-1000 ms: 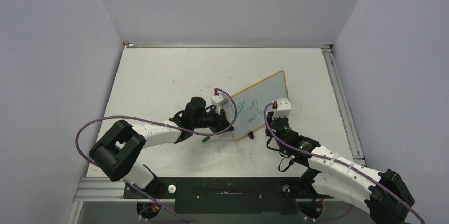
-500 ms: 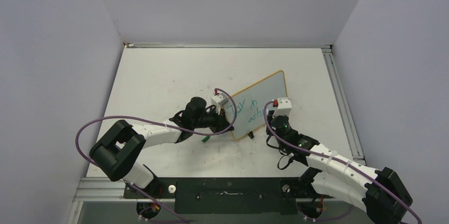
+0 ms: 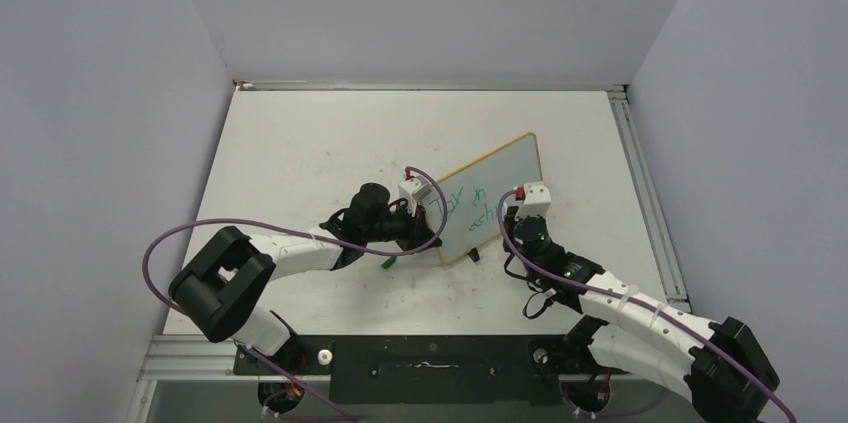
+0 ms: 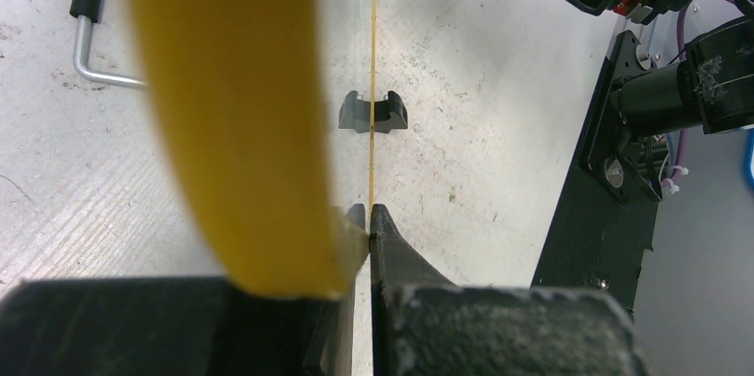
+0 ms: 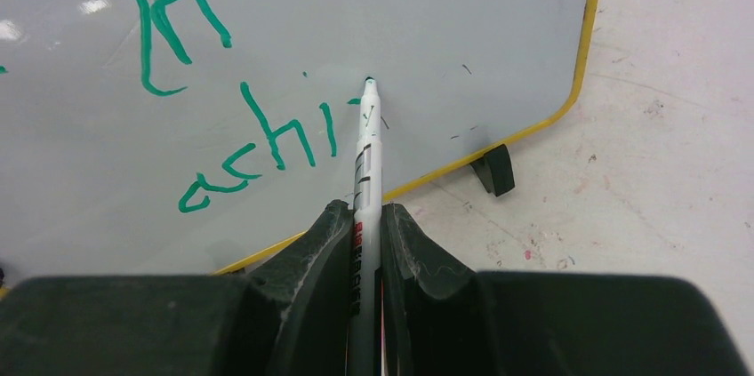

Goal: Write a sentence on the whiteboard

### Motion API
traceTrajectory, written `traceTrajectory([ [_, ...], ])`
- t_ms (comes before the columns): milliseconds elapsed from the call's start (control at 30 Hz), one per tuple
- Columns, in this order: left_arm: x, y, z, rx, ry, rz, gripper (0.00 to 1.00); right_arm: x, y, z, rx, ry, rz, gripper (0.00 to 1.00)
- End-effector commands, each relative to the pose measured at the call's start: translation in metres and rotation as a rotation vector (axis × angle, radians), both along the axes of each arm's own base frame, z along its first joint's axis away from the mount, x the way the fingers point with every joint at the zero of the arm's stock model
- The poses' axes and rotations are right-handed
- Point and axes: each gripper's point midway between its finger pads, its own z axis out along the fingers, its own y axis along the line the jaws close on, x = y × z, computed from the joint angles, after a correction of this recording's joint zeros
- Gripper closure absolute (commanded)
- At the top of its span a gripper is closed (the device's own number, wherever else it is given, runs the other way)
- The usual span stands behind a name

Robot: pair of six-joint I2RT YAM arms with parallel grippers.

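Note:
The whiteboard [image 3: 495, 188] stands tilted on the table, white with a yellow rim. Its teal sentence [image 3: 462, 211] runs in two slanted lines; in the right wrist view I read "in" [image 5: 169, 38] above "achi" [image 5: 267, 145]. My left gripper [image 3: 430, 235] is shut on the board's left edge, seen edge-on as a thin yellow line [image 4: 373, 56] between the fingers [image 4: 391, 243]. My right gripper [image 5: 363, 212] is shut on a white marker [image 5: 366, 154]. The marker's tip touches the board just right of "achi".
Black feet [image 5: 494, 170] [image 4: 372, 112] hold the board's lower rim. A bent metal rod with a black sleeve [image 4: 89, 29] lies on the table behind the board. A small green piece [image 3: 388, 263] lies under the left arm. A metal rail [image 3: 650, 203] lines the table's right edge.
My right gripper and the marker have shifted only very slightly. The left gripper and the board have not moved.

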Motion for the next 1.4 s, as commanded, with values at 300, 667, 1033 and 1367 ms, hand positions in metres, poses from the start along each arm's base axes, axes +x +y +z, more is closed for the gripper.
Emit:
traceTrajectory([
  [300,-0.008,-0.006,0.008,-0.017,0.001,-0.038,1.00,0.003,0.019,0.021,0.095,-0.043,0.063,0.95],
  [667,-0.007,-0.006,0.008,-0.018,0.002,-0.038,1.00,-0.009,0.017,0.000,0.108,0.032,0.047,0.95],
  [1033,-0.007,-0.007,0.010,-0.020,0.001,-0.038,1.00,-0.016,0.010,-0.017,0.084,0.088,0.020,0.95],
  [1367,-0.006,-0.007,0.011,-0.017,-0.001,-0.039,1.00,-0.005,0.005,-0.009,0.059,0.048,-0.021,0.95],
])
